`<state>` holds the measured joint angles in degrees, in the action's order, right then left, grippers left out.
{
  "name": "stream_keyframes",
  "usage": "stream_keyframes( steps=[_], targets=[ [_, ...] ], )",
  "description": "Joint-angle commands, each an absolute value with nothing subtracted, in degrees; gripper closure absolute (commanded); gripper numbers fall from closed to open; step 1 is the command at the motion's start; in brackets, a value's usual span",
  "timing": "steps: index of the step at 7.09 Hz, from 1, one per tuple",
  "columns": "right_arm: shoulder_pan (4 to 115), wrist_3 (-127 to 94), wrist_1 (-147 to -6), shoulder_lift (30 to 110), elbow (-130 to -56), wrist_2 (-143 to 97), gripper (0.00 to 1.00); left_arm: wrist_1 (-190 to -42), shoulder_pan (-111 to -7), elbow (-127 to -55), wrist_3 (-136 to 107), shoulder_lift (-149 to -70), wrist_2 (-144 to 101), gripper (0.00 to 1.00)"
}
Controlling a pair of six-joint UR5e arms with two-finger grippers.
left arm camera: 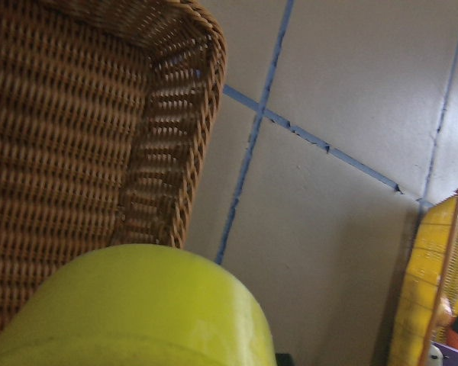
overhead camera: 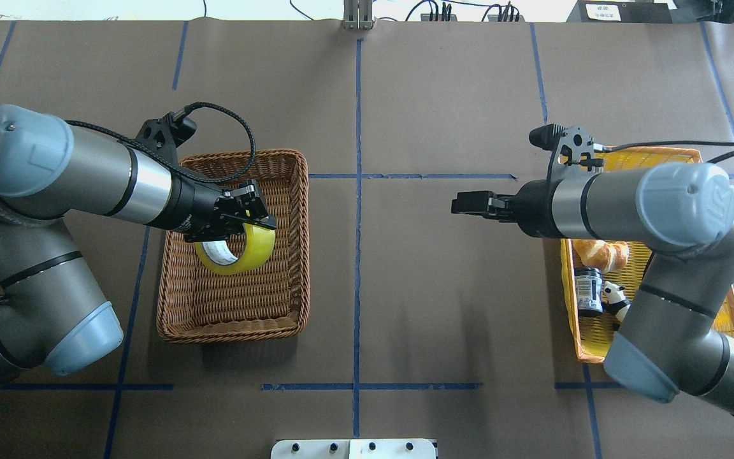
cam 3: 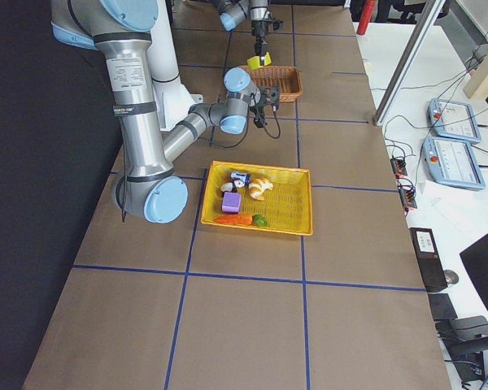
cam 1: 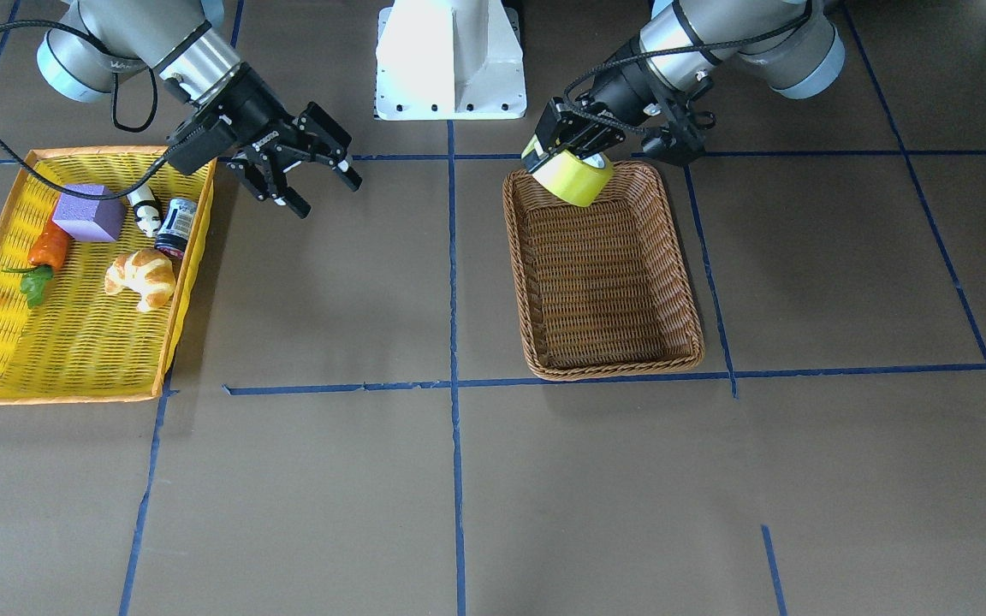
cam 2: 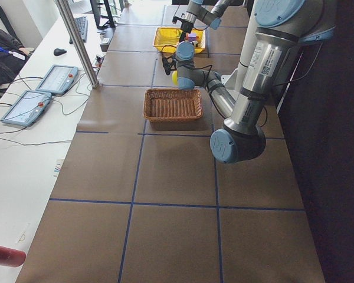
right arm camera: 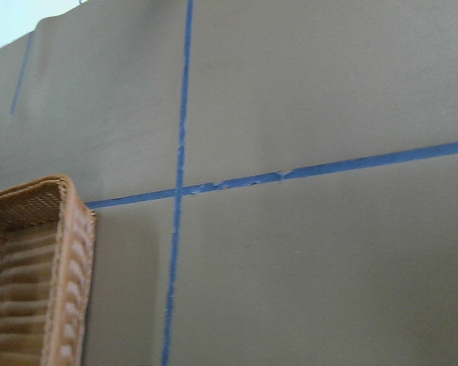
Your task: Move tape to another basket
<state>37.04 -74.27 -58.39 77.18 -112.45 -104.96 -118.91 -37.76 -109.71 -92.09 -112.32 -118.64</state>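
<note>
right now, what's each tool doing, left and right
Left tool: closed on the tape, over the wicker basket.
Right tool: open, holding nothing.

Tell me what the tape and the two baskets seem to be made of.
The tape looks like glossy, translucent yellow plastic film wound on a pale core, possibly cardboard. The brown basket is matte woven wicker or rattan: strands and a braided rim show. The yellow basket is an open weave with an orange rim, maybe plastic or dyed fibre; I cannot tell which.
</note>
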Motion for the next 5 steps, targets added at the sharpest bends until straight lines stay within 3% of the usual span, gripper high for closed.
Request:
stream_keyframes(
  steps=[1, 5],
  targets=[
    [46.3, -58.6, -72.7, 76.6, -112.4, -114.6, 0.0, -101.7, -37.5, -107.6, -78.5, -117.4, -115.1, 0.98],
    [60.4, -32.8, -89.5, 77.3, -112.3, -125.5, 0.0, -98.0, -33.4, -96.8, -61.8, -120.9, -106.4, 0.98]
  ],
)
